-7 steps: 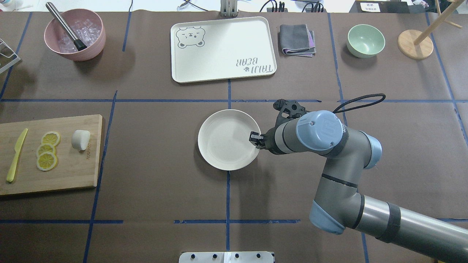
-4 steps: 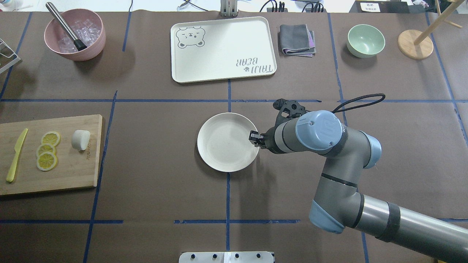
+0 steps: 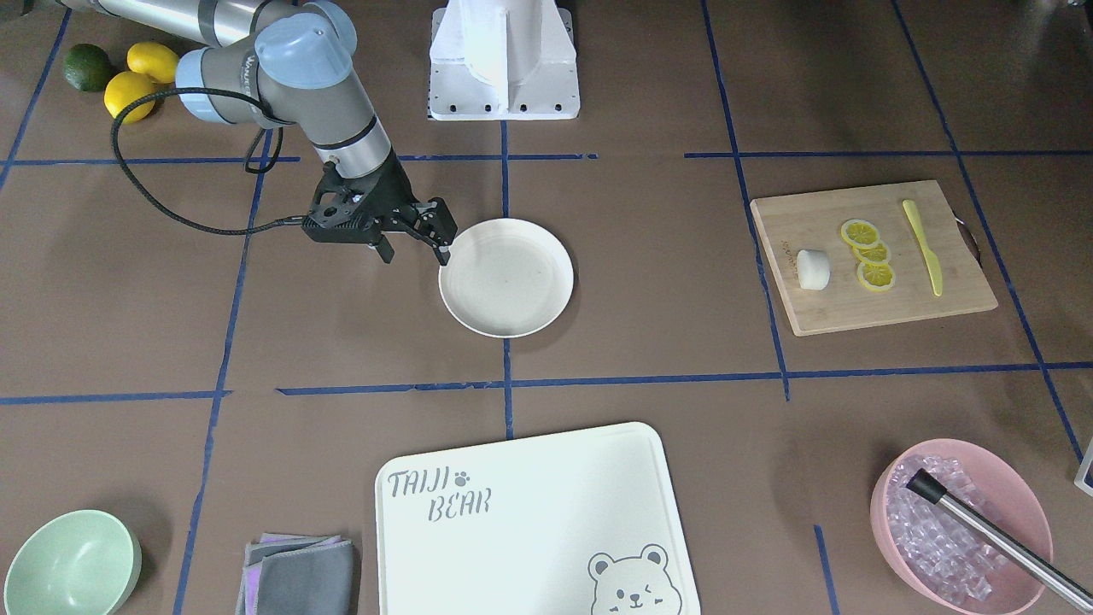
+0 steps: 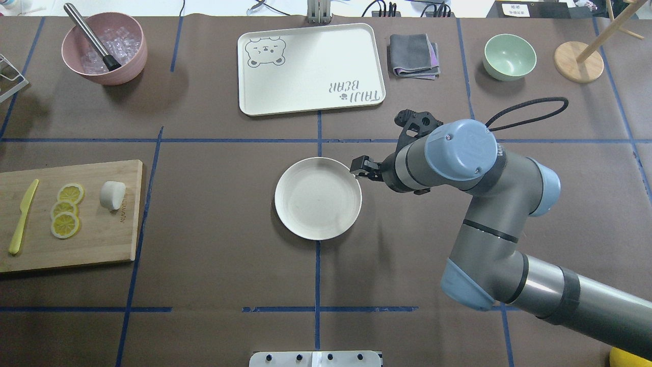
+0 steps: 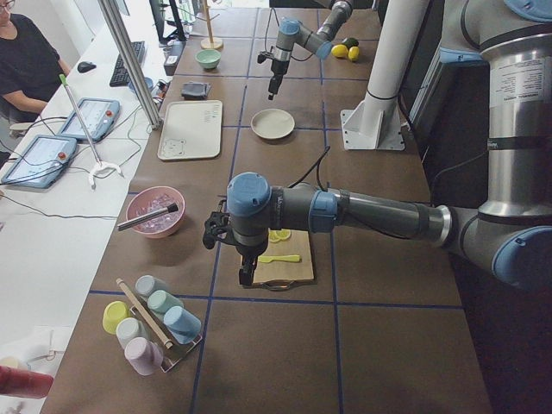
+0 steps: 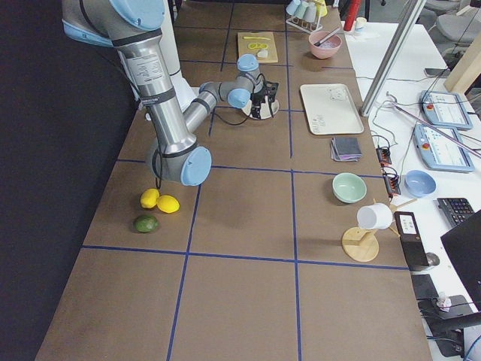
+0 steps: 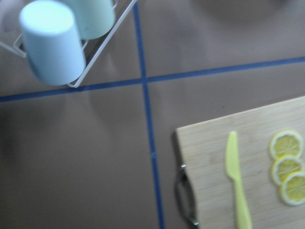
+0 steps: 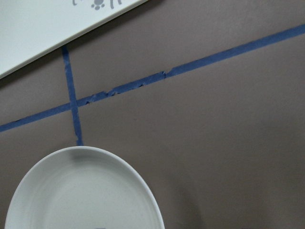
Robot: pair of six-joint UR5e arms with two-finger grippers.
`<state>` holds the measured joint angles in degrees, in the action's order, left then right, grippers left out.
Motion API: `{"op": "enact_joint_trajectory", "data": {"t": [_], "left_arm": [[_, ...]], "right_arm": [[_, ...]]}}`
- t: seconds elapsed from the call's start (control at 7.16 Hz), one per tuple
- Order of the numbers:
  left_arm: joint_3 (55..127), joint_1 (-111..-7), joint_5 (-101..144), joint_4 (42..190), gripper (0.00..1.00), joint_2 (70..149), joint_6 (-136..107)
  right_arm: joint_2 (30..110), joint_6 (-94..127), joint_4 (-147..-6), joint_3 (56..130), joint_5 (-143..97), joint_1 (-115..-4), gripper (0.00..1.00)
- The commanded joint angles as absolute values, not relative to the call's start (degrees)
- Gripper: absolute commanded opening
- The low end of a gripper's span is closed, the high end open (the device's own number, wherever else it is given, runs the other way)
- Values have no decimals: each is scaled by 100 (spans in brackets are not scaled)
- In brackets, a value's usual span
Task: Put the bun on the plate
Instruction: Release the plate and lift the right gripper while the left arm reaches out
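One right gripper (image 3: 416, 246), jaws apart, beside plate (image 3: 512, 286) rim

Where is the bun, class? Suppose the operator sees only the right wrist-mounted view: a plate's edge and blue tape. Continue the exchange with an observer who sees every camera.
Observer: The bun lies on the wooden cutting board, beside three lemon slices, well apart from the plate.
Operator: Am I carrying anything?
Observer: No. The right pincer is open and empty, above the table near the plate's rim.
Operator: And the other arm?
Observer: The left pincer hangs over the board's handle end. I cannot tell whether it is open.
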<state>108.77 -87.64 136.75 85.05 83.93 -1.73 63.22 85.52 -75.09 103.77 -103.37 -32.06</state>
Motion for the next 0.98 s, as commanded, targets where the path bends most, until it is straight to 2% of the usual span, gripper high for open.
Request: {"op": "enact_joint_trajectory", "data": {"t": [0.0,0.28,0.56,0.84], "left_arm": [[11581,-7591,13676,8926,100,8394,-2213],[11575,-6396,13118,10339,100,8394,-4245],[11383,-5506,12369,11168,100,8411,-5234],[10762,-4766,11613,11556,100,8979,-5816]], "right_arm": [[6337,7607,-8382,10582,-10782,-3828,100],[6416,6316,-8954,10643,-11441,-4742,100],[6757,4885,-9629,10932,-11689,-5332,100],[7108,3898,-10010,11179,-11742,-5711,100]]}}
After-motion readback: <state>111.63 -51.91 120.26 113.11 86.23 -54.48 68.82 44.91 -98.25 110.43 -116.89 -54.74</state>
